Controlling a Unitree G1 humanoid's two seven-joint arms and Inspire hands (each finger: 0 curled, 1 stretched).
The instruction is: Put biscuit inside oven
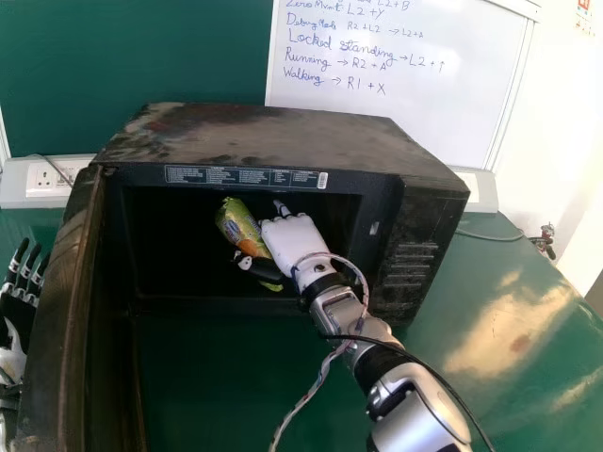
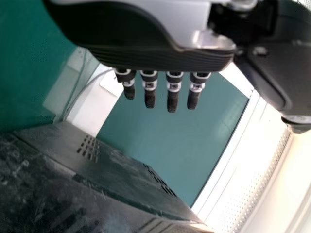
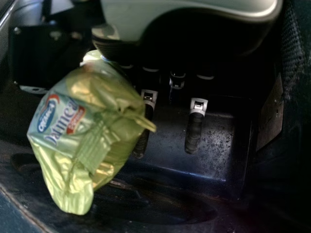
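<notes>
My right hand (image 1: 292, 237) is inside the black oven (image 1: 254, 141), with the green biscuit packet (image 1: 240, 226) tilted at its left side. The dark thumb crosses the packet's lower part. In the right wrist view the packet (image 3: 87, 131) lies against the fingers of my right hand (image 3: 196, 131); two of these stretch out past it, and part of the grasp is hidden behind the wrapper. My left hand (image 1: 21, 282) is outside the oven at the left edge, its fingers straight. The left wrist view also shows that hand (image 2: 173, 92) with fingers extended.
The oven door (image 1: 61, 311) stands open on the left, between my left hand and the oven's inside. A green table (image 1: 499, 320) extends to the right. Behind the oven are a whiteboard (image 1: 405, 94) and a wall socket (image 1: 49, 177) with a cable.
</notes>
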